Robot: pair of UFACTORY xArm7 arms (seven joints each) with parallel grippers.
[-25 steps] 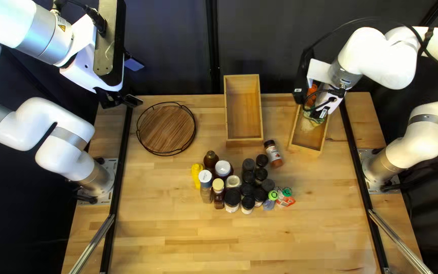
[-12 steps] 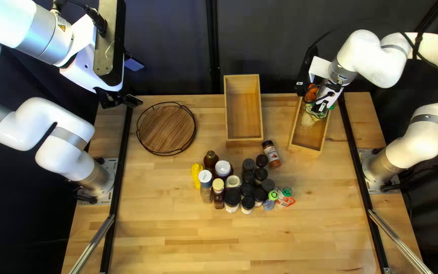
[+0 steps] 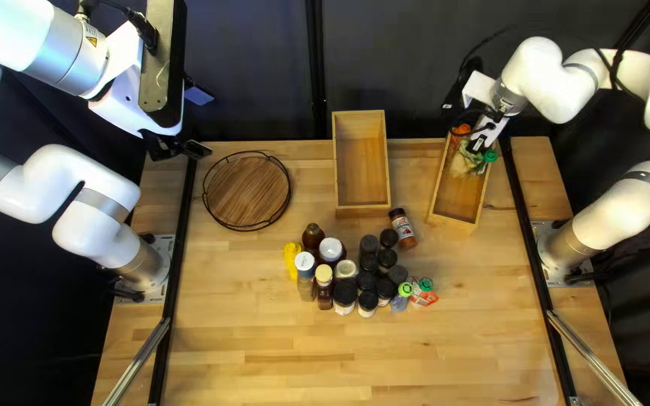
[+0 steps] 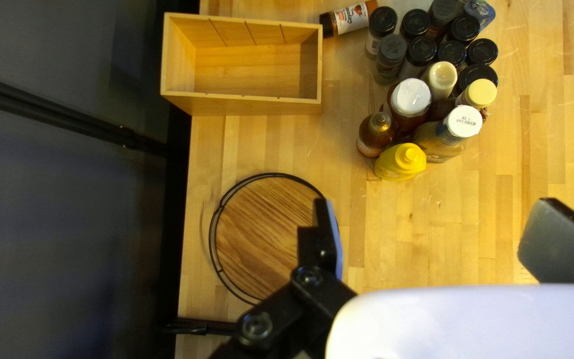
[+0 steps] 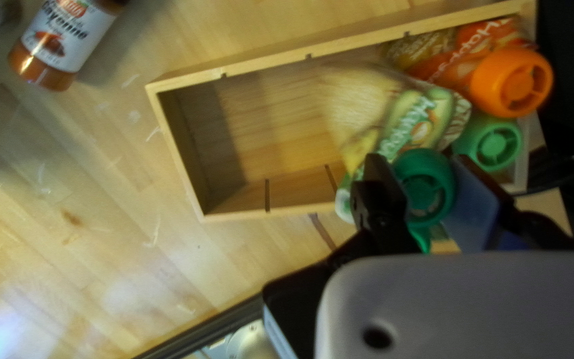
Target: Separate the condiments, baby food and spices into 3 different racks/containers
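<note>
Rn R gripper (image 3: 481, 141) was at the R wooden box (image 3: 454, 222), its two fingers closed in to a narrow gap, w/ the neck of the dk-green-capped pouch (image 5: 424, 186) pinched btwn them; the pouch's body was blurred but sat inside the box's outline, & couldn't tell if it touched the box floor. Same box, same end, also had an orange-capped pouch (image 5: 511, 81) & a lt-green cap (image 5: 493, 143) right by the held one. L gripper (image 3: 198, 122) was spread wide w/ nothing in its grasp, up near the table's (image 3: 265, 361) far L corner; its own wrist view had one finger partly over the round wood tray (image 3: 247, 191) w/ black wire rim. Mid wooden box (image 3: 361, 210) stood btwn tray & R box at the far edge. Rest of the goods were bunched mid-table: yellow squeeze btl (image 3: 292, 260) at the bunch's L side, brown btl (image 3: 313, 237), white-capped btl (image 3: 305, 275) & cream-capped btl (image 3: 324, 287) close by, then a pack of blk-capped jars (image 3: 345, 292), & at its R side a lime-capped pouch (image 3: 405, 290) next to a red pouch (image 3: 426, 297). One spice jar (image 3: 406, 230) w/ reddish contents lay tipped over just beyond the blk-capped lot, btwn them & the boxes
</note>
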